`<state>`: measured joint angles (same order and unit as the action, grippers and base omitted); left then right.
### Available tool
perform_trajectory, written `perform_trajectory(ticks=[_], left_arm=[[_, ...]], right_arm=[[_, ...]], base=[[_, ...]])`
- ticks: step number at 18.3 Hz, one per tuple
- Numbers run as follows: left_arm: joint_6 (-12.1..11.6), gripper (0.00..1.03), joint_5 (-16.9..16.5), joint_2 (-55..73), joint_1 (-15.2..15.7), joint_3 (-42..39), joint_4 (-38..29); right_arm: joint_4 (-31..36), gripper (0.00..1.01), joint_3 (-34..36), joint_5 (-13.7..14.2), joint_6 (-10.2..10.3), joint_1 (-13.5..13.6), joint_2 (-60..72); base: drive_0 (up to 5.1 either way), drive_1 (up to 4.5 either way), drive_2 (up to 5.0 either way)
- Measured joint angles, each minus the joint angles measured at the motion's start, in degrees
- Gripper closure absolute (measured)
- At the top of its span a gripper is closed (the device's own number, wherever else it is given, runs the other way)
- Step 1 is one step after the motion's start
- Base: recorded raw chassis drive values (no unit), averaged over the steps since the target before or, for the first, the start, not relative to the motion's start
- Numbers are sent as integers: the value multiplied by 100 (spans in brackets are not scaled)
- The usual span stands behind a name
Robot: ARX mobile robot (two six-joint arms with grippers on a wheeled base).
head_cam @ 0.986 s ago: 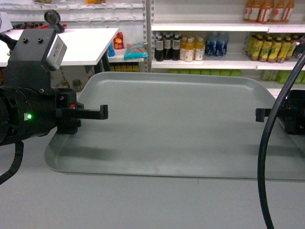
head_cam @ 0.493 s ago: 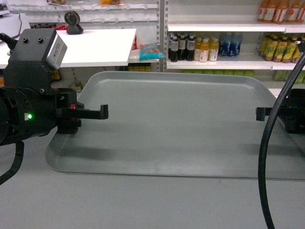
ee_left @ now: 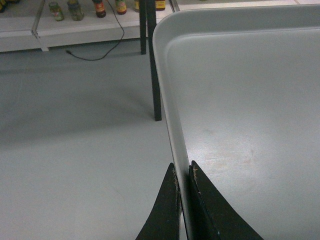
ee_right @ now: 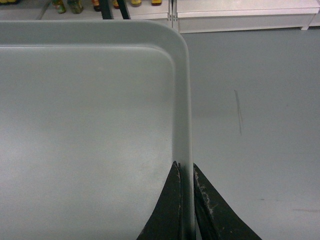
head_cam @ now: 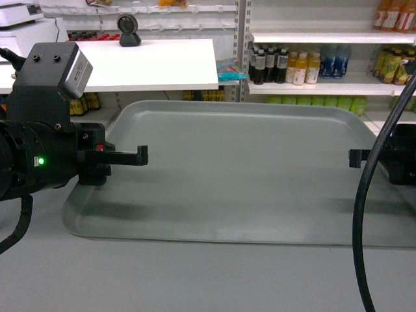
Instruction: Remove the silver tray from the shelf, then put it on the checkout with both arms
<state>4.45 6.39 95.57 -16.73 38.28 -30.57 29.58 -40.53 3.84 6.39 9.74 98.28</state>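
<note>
The silver tray (head_cam: 240,169) is held level in the air between both arms, with grey floor beneath it. My left gripper (head_cam: 142,155) is shut on its left rim; in the left wrist view that gripper (ee_left: 182,167) has one black finger on each side of the tray (ee_left: 250,100) edge. On the opposite side, my right gripper (head_cam: 354,157) pinches the right rim, seen close in the right wrist view (ee_right: 184,167) on the tray (ee_right: 85,110). The white checkout (head_cam: 156,65) tabletop stands beyond the tray at upper left. The shelf the tray came from is out of view.
A black round device (head_cam: 129,29) stands on the checkout's far edge. Shelves of drink bottles (head_cam: 292,65) fill the back right. A black table leg (ee_left: 155,75) and a loose cable (ee_left: 95,50) on the floor show beside the tray's left rim.
The white table and the bottle shelves have slid rightward in the head view. The tray and both grippers hold the same place in the view, still clamped.
</note>
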Motion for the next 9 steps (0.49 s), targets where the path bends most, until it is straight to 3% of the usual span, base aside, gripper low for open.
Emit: perform_trajectory(ticks=[9], left_arm=[[-9,100,0,2,0,2,-22]], right_arm=[[0,98,-2,-2,0,0,-2]], base=[[-503,242,242]])
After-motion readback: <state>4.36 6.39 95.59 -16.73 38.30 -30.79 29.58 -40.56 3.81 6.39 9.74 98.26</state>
